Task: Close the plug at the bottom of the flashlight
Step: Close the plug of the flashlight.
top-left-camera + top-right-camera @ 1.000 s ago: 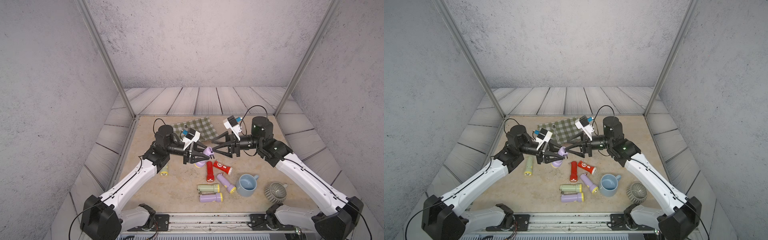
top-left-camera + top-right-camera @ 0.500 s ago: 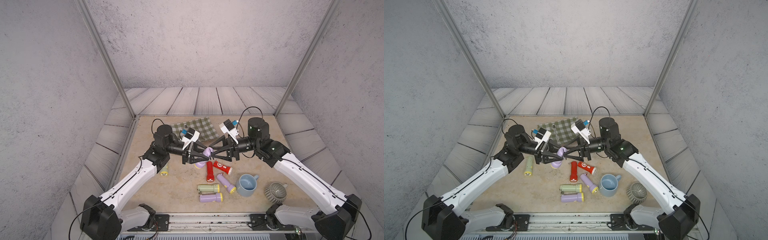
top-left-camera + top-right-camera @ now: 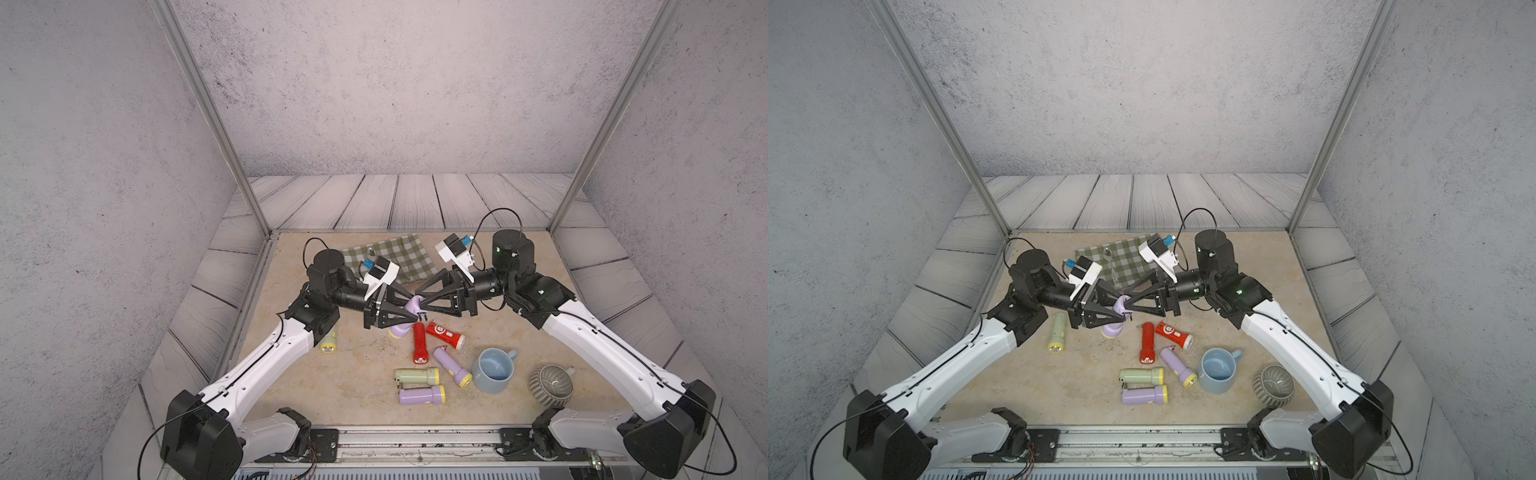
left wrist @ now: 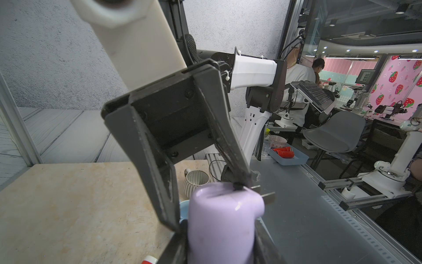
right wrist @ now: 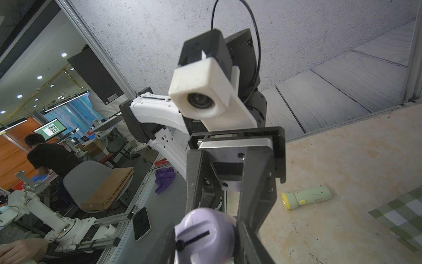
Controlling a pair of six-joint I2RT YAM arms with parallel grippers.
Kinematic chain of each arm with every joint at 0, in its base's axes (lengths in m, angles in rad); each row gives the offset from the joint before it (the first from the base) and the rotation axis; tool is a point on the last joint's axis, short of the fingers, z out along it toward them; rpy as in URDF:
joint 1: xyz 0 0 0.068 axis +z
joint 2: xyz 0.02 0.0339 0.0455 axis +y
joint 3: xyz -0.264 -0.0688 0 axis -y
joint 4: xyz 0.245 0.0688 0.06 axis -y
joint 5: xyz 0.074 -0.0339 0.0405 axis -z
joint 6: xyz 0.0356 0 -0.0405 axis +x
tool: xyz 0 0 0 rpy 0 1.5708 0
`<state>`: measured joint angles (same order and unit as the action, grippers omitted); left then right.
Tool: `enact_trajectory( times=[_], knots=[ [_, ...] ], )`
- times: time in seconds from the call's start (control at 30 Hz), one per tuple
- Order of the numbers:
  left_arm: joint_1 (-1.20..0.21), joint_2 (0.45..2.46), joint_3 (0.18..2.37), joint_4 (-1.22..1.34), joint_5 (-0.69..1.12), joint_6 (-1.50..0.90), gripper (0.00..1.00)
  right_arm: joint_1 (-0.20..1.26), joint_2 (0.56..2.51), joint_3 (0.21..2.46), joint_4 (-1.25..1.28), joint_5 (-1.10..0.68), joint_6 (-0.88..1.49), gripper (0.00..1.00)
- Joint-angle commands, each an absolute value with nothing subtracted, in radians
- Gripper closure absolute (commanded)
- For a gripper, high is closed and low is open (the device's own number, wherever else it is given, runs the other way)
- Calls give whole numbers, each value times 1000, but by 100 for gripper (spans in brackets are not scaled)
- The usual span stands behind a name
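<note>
- The right gripper has come in from the right and its jaws have narrowed. A second ago it hung clear of the flashlight.
- Left: the left gripper is clenched on the flashlight's body. It holds the flashlight over the middle of the table, head down and base tilted up toward the right arm.
- Middle: the base sits between the right gripper's jaws. In the left wrist view, one finger lies along the side of the body and the other's tip touches the rim of the base.
- Those jaws stand parted. I cannot tell whether they press on the flashlight yet.
- Right of the base: two metal prongs stick out sideways, so the plug looks still open.
- Done, as I judge it: the flashlight is picked up, its base is presented, and the right gripper is in place.
- Left to do: fold the prongs flat into the base, then let go.
</note>
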<state>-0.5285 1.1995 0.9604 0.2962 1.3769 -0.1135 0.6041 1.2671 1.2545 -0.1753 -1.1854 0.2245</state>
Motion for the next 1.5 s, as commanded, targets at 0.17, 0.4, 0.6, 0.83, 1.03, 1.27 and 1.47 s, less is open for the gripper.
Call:
enact_trajectory(
  times=[0.17,0.4,0.6,0.83,1.03,1.27,1.47],
  knots=[
    [-531,1181,993,328,1402,-116,100,609,1276,1259,-161,-1221,210,56],
    [-535,1178,996,342,1405,-132,100,611,1283,1247,-146,-1222,213,60],
    [-547,1174,997,347,1413,-133,100,612,1295,1250,-126,-1233,222,79],
    [-554,1164,998,349,1422,-135,100,614,1322,1258,-117,-1246,234,88],
    [-563,1155,1000,335,1434,-128,100,616,1343,1282,-117,-1219,239,92],
    [-575,1144,1005,269,1436,-98,100,597,1352,1347,-169,-1022,232,87],
    [-575,1120,1005,181,1355,-69,100,588,1304,1361,-166,-954,233,75]
  ],
)
